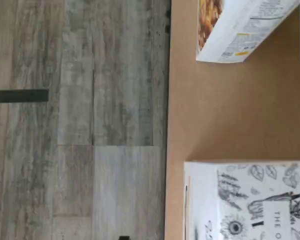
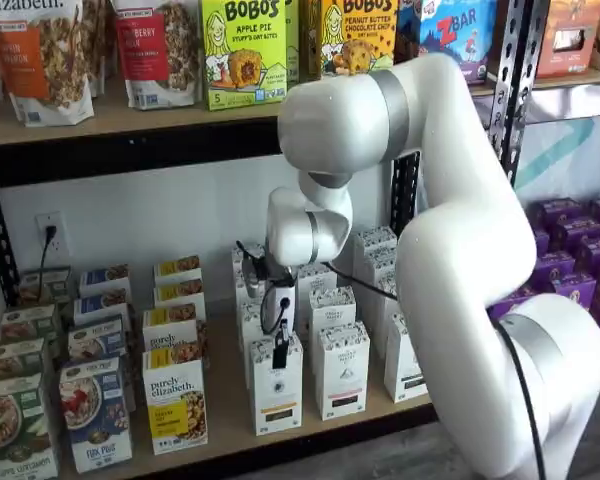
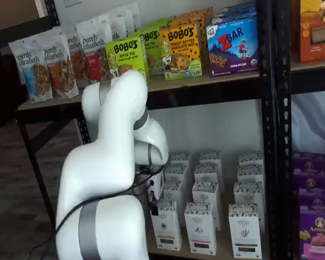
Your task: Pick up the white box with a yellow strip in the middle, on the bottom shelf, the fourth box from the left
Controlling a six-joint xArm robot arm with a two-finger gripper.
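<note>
In both shelf views the white box [image 2: 277, 390] [image 3: 167, 227] stands upright at the front of the bottom shelf [image 2: 226, 405], its yellow strip low on its front. My gripper [image 2: 279, 362] hangs straight above it, white body over the carton's speckled top. One black finger [image 2: 279, 350] shows in front of the top edge; the other finger is hidden, and the jaws stand wide with nothing held. The arm hides part of the gripper in a shelf view [image 3: 153, 205]. The wrist view shows a white carton's top with leaf drawings [image 1: 250, 200] on the tan board [image 1: 215, 115].
A "purely elizabeth" box [image 2: 175, 405] [image 1: 240, 30] stands just left of the white box. White cartons with black strips [image 2: 342, 372] stand to its right and behind. A black upright [image 2: 408, 195] and purple boxes [image 2: 570, 270] are farther right. Grey plank floor [image 1: 80, 120] lies past the shelf edge.
</note>
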